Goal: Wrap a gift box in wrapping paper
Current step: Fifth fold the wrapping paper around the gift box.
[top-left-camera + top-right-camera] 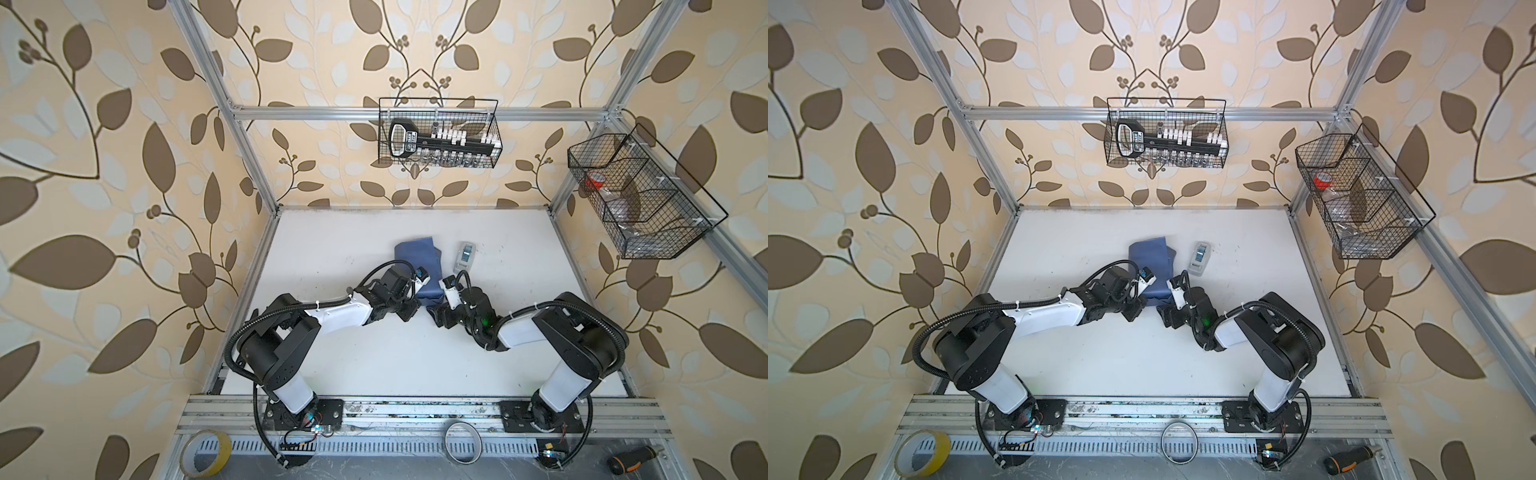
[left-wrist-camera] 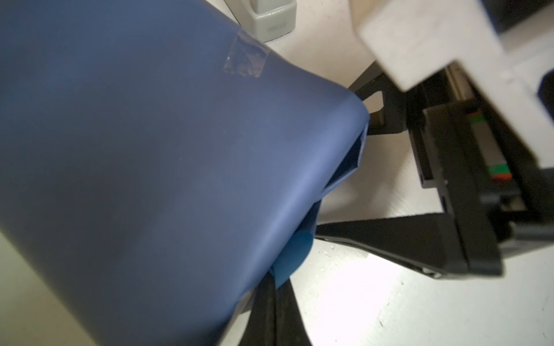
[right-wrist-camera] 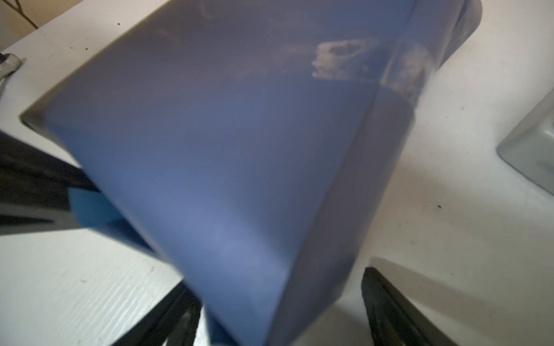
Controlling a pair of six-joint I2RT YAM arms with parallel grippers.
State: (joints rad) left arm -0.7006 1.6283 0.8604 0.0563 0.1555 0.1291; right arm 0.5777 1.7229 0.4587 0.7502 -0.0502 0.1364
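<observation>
The wrapping paper (image 1: pixel 417 259) lies on the white table as a slate-blue parcel, dark face out. A piece of clear tape (image 2: pixel 245 60) holds its seam. The gift box is hidden inside the paper. My left gripper (image 2: pixel 274 314) is shut on a light-blue flap (image 2: pixel 292 257) at the parcel's near end. My right gripper (image 3: pixel 278 317) stands open with that same end between its fingers. One right finger (image 3: pixel 395 314) is clear of the paper. In the top view the left gripper (image 1: pixel 419 306) and the right gripper (image 1: pixel 434 311) meet at the parcel's near edge.
A grey-white tape dispenser (image 1: pixel 465 255) stands just right of the parcel, close to the right wrist. Wire baskets hang on the back rail (image 1: pixel 438 133) and the right rail (image 1: pixel 640 195). Tape rolls (image 1: pixel 205 453) and a screwdriver (image 1: pixel 633 457) lie below the arm bases.
</observation>
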